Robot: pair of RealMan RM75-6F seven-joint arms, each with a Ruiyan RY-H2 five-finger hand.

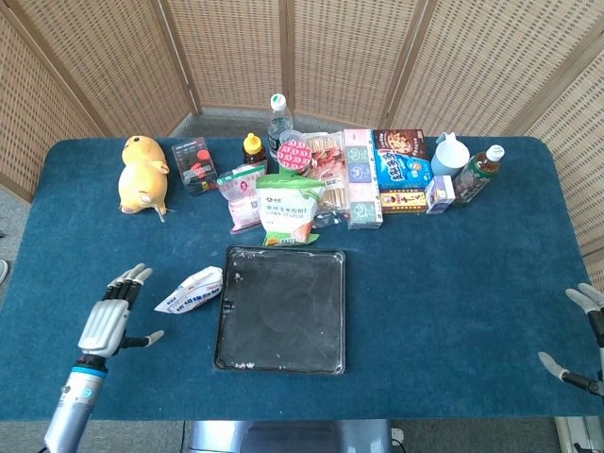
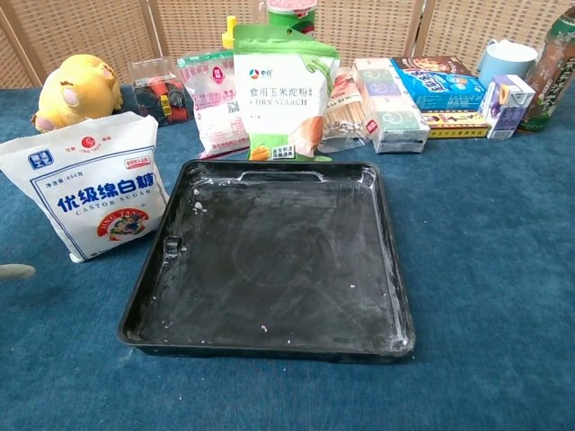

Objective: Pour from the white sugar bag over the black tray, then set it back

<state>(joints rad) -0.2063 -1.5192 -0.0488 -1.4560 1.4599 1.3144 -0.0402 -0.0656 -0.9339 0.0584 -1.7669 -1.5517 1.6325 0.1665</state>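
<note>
White sugar bag (image 2: pixel 92 184) stands on the blue desk (image 1: pixel 453 274) just beside the left edge of the black tray (image 1: pixel 281 309), which lies flat near the front with pale powder streaks on its bottom. Behind the tray a green-and-white corn starch pouch (image 2: pixel 280 92) stands upright in a row of boxes, packets and bottles, with a yellow plush toy (image 1: pixel 143 174) off to the left. Over the desk, near the bag but not touching it, the left hand (image 1: pixel 109 320) hangs empty with fingers spread, while the right hand (image 1: pixel 583 340) shows only at the far right edge, fingers apart and holding nothing.
</note>
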